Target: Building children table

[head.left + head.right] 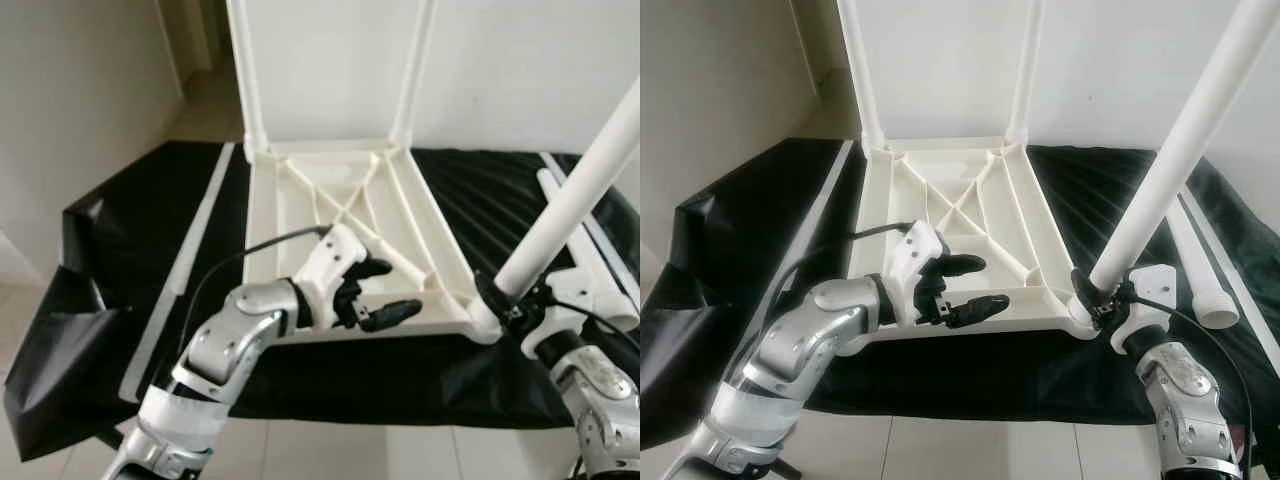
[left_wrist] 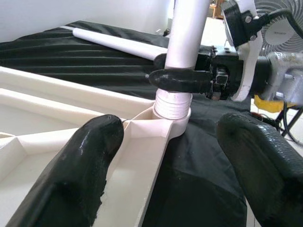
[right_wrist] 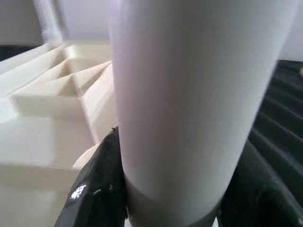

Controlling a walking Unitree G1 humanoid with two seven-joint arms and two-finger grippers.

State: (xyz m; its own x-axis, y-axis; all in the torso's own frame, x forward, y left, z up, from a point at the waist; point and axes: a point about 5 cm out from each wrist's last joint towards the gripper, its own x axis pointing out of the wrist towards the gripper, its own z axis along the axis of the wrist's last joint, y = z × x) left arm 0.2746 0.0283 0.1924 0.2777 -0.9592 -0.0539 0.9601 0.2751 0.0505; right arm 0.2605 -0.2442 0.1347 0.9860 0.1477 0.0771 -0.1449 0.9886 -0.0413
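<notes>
Tabletop [image 1: 340, 215] lies upside down on the black sheet [image 1: 150, 230], two far legs fitted — right gripper [image 1: 1102, 292] clamps a third leg [image 1: 1170, 150] entering the near-right socket [image 2: 171, 113], left gripper [image 1: 368, 292] open beside the near edge — next, twist home.

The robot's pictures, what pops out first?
The big white plastic tabletop lies upside down on the black cloth, with two legs standing at its far corners. At the near right corner the right gripper clamps a long white table leg into its socket, while the left gripper hovers open beside it.
</notes>
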